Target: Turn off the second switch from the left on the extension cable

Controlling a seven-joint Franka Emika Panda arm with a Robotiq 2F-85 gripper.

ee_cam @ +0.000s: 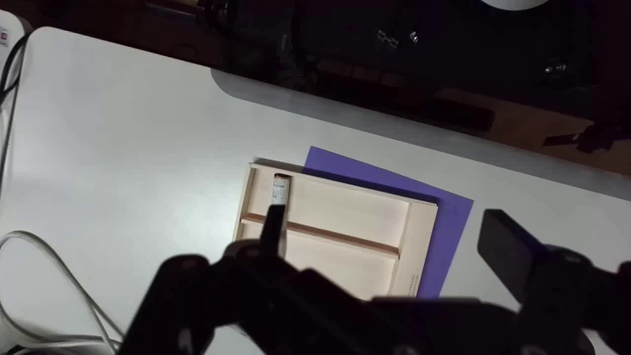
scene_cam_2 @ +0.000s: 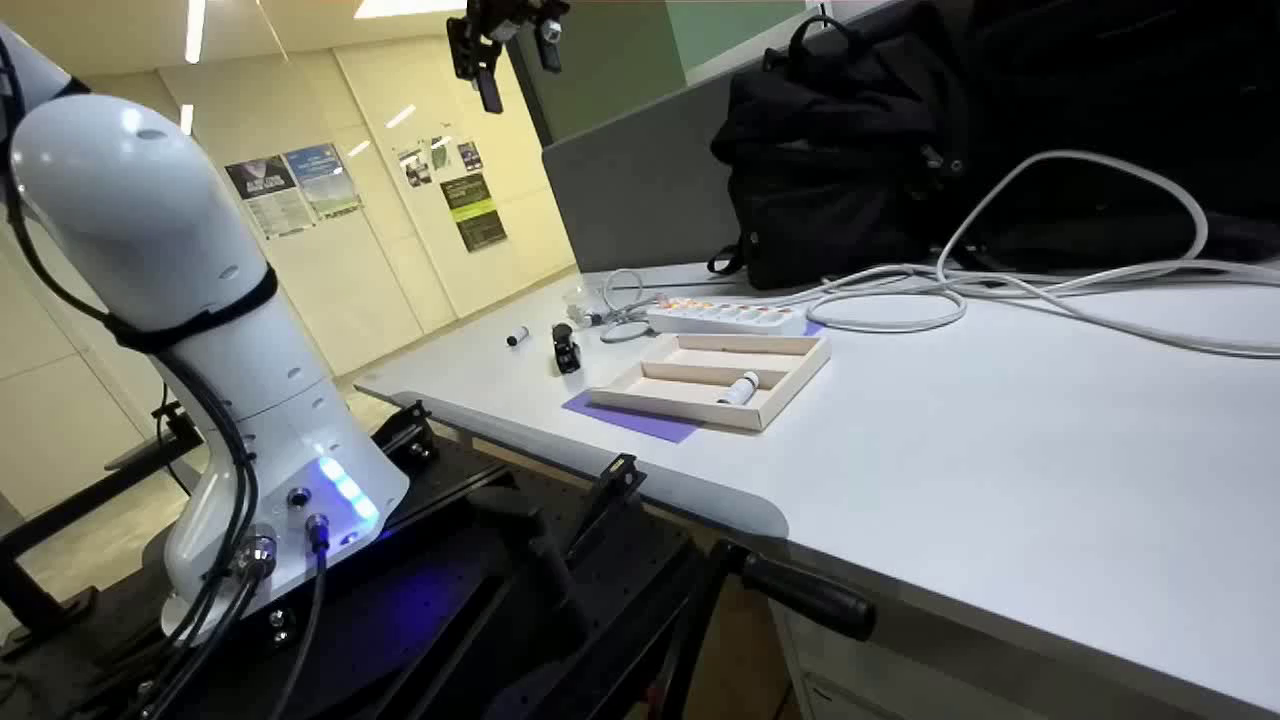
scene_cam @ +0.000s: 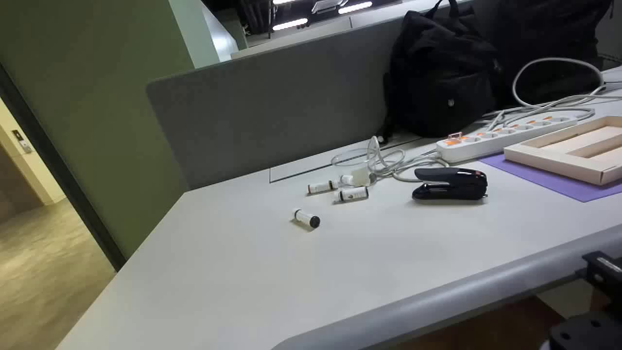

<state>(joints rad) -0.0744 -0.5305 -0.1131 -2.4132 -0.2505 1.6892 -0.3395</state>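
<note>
The extension cable point(scene_cam: 491, 144) is a long white strip with sockets and orange-red spots on top. It lies at the back of the table, before a black backpack, and also shows in an exterior view point(scene_cam_2: 725, 319). Its left end has an orange patch with a small raised clear piece. The switch positions are too small to tell. In the wrist view the strip is out of sight; only white cord point(ee_cam: 64, 268) shows. My gripper point(scene_cam_2: 520, 76) is open and empty, high above the table. Its fingers stand wide apart in the wrist view point(ee_cam: 383, 224).
A pale wooden box point(scene_cam: 554, 157) on a purple sheet point(scene_cam: 534, 174) lies before the strip, with a small bottle point(scene_cam_2: 740, 388) inside. A black stapler point(scene_cam: 449, 184) and several small bottles point(scene_cam: 352, 194) lie nearby. Cords loop behind the strip, before the backpack point(scene_cam: 442, 73).
</note>
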